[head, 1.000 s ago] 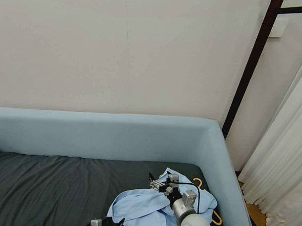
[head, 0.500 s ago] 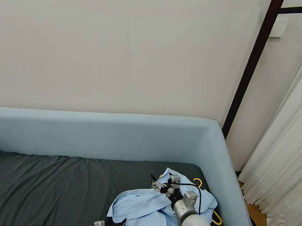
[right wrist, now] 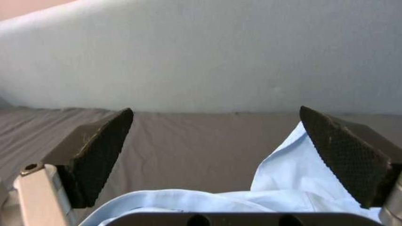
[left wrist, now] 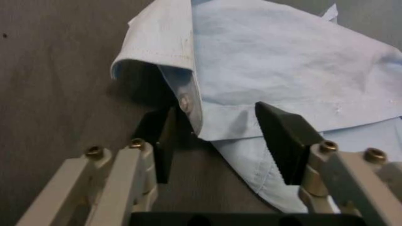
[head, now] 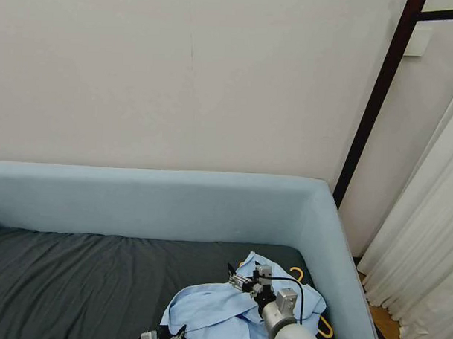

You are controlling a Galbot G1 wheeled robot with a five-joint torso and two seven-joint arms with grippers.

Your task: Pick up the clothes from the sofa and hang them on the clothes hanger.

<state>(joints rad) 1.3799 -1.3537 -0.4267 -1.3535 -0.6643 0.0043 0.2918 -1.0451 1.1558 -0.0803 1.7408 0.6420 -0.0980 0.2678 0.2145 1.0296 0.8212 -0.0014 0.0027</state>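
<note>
Soft, even light fills the head view: the wall (head: 177,78) is bright and flat, with no hard shadows or glare. The white curtain (head: 424,251) on the right is the brightest area, so daylight may be coming from that side. The dark sofa seat (head: 74,283) stays dull. The left wrist view is dimmer. The shirt (left wrist: 283,70) casts a deep shadow under its folded edge, and the left claw (left wrist: 217,127) looks blurred close to the lens. The right claw (right wrist: 213,122) is likewise out of focus against the evenly lit sofa backrest (right wrist: 207,61).
</note>
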